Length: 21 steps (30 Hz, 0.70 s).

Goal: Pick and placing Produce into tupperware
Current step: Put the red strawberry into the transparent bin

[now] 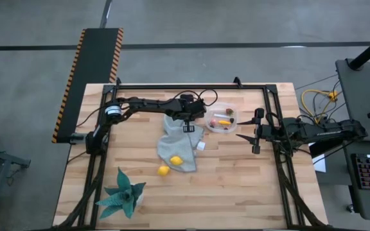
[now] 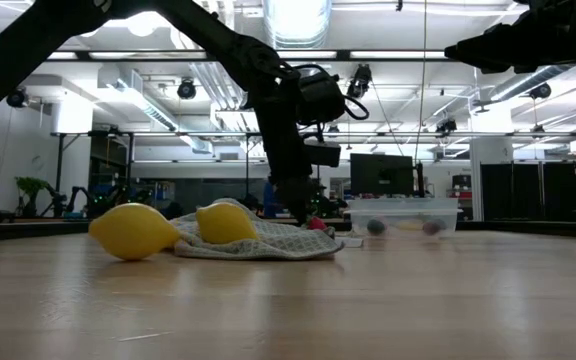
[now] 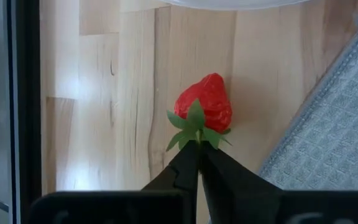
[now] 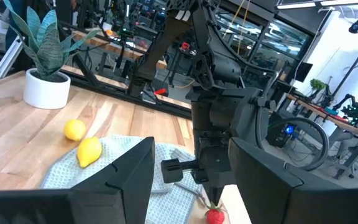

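A red strawberry (image 3: 205,102) with green leaves sits between the grey-blue cloth (image 1: 180,144) and the clear tupperware (image 1: 222,119). My left gripper (image 3: 197,148) stands over it, pointing down, shut on its leafy top. The tupperware holds several small pieces, among them a yellow-orange stick (image 1: 224,122). One lemon (image 1: 176,160) lies on the cloth's near part and another (image 1: 164,170) on the wood beside it. My right gripper (image 1: 257,132) hovers part open to the right of the tupperware, touching nothing. My left gripper pinches the strawberry's green leafy top (image 3: 197,129) between its two fingertips, coming from above and pointing down. The red body (image 4: 215,216) points away below the fingers, close over the wood. Whether it is lifted clear or still rests on the table, I cannot tell.
A small white cube (image 1: 201,146) lies at the cloth's right edge. A teal spiky plant (image 1: 122,196) in a white pot stands at the near left corner. A black frame (image 1: 191,85) borders the table's far, left and right sides. Bare wood (image 1: 236,186) spreads over the near right.
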Each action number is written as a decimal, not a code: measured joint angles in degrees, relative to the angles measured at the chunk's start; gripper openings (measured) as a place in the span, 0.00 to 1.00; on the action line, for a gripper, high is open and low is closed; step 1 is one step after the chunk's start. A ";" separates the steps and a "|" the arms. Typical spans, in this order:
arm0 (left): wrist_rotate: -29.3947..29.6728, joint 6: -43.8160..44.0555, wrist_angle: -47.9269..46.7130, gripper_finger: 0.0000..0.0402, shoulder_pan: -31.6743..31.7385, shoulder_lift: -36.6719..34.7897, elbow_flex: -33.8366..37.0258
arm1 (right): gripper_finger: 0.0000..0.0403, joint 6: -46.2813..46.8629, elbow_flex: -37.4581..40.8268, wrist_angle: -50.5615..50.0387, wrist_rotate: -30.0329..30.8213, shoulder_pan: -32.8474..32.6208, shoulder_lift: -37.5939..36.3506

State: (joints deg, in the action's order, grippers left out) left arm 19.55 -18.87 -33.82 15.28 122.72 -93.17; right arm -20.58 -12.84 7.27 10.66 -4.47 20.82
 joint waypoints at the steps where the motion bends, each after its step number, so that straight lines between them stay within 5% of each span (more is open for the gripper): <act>1: 0.00 0.00 0.00 0.00 -0.01 0.00 0.00 | 0.49 0.00 0.00 0.00 0.00 0.00 0.02; 21: 3.02 -1.34 -3.84 0.00 -0.25 -1.33 -0.64 | 0.49 -0.18 0.00 -0.20 0.07 0.01 0.01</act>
State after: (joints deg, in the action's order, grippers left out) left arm 22.58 -20.21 -37.67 15.03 121.38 -93.80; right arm -20.76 -12.84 7.06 10.72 -4.46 20.83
